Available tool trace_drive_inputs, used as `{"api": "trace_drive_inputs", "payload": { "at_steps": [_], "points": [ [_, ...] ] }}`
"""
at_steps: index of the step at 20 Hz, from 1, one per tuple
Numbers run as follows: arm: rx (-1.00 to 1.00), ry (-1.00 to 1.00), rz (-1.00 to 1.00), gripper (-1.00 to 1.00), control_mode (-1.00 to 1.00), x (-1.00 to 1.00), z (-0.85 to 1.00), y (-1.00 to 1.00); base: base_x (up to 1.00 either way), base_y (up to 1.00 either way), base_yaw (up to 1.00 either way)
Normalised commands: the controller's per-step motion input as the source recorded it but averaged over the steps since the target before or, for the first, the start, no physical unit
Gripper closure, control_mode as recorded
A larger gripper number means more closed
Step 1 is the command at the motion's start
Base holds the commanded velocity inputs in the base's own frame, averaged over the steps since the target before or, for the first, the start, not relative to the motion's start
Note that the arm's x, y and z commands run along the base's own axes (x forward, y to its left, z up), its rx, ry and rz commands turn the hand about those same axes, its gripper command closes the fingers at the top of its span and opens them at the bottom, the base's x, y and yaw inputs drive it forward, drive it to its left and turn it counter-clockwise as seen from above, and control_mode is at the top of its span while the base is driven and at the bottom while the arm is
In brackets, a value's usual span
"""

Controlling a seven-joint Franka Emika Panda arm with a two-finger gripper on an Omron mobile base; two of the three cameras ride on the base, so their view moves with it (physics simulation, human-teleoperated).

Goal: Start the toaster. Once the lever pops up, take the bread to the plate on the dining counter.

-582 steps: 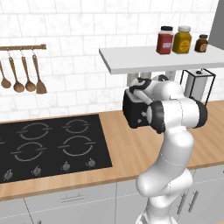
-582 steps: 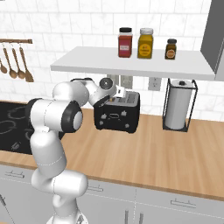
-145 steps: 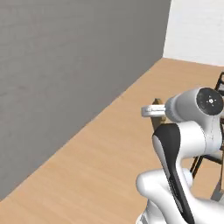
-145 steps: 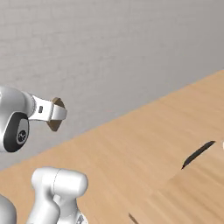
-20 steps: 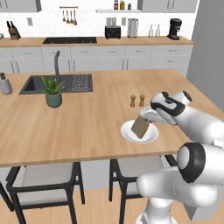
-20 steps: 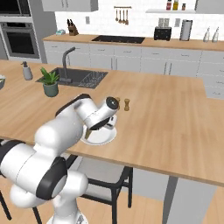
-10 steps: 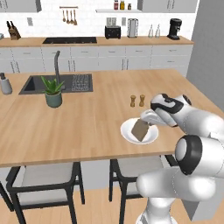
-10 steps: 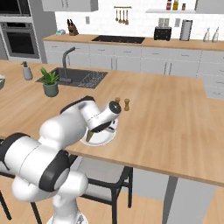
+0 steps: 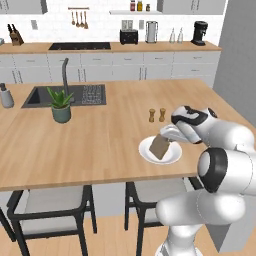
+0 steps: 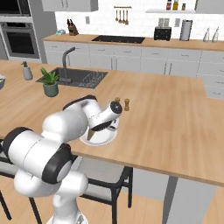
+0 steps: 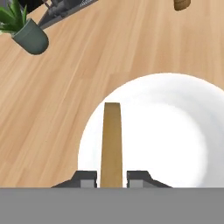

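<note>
Across the room runs a white-tiled back wall with pale cabinets, a wood worktop carrying the black hob (image 9: 80, 46), the toaster (image 9: 129, 36) and a paper-towel roll (image 9: 151, 32) beside it. Nearer stands the dining counter (image 9: 100, 145), a broad light-wood island with a dark sink (image 9: 65, 95) and tall tap (image 9: 64, 75), a potted plant (image 9: 61, 106) beside the sink, and two small shakers (image 9: 156, 115) near the middle. Dark-framed stools (image 9: 50, 210) are tucked under its near edge.

Close to that near edge sits the plate (image 9: 172, 156), round and white. The white arm bends over the counter edge, its forearm reaching down toward the plate, hand angled low. The gripper (image 11: 111, 177) has its two fingers open, clear of the flat faces of the bread (image 9: 160, 146), which is on edge and tilted over the plate; whether its lower corner touches the plate I cannot tell. From the hand camera the slice shows as a narrow brown strip above the white dish.
</note>
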Motion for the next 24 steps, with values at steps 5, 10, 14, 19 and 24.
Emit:
{"api": "trace_drive_inputs", "payload": {
  "at_steps": [5, 10, 14, 19, 24],
  "points": [
    [0.00, -0.02, 0.00, -1.00, -1.00, 0.02, -0.20, -0.03, 0.00, 0.00, 0.00],
    [0.00, 0.00, 0.00, -1.00, -1.00, 0.01, -0.09, -0.08, 0.00, 0.00, 0.00],
    [0.00, 0.00, 0.00, -1.00, -1.00, 0.10, 0.00, -0.07, 0.00, 0.00, 0.00],
    [-0.03, 0.00, 0.00, -1.00, -1.00, 0.20, 0.03, -0.14, 0.00, 0.00, 0.00],
    [-0.19, 0.00, 0.00, -1.00, -1.00, 0.08, 0.05, -0.24, 0.00, 0.00, 0.00]
  ]
}}
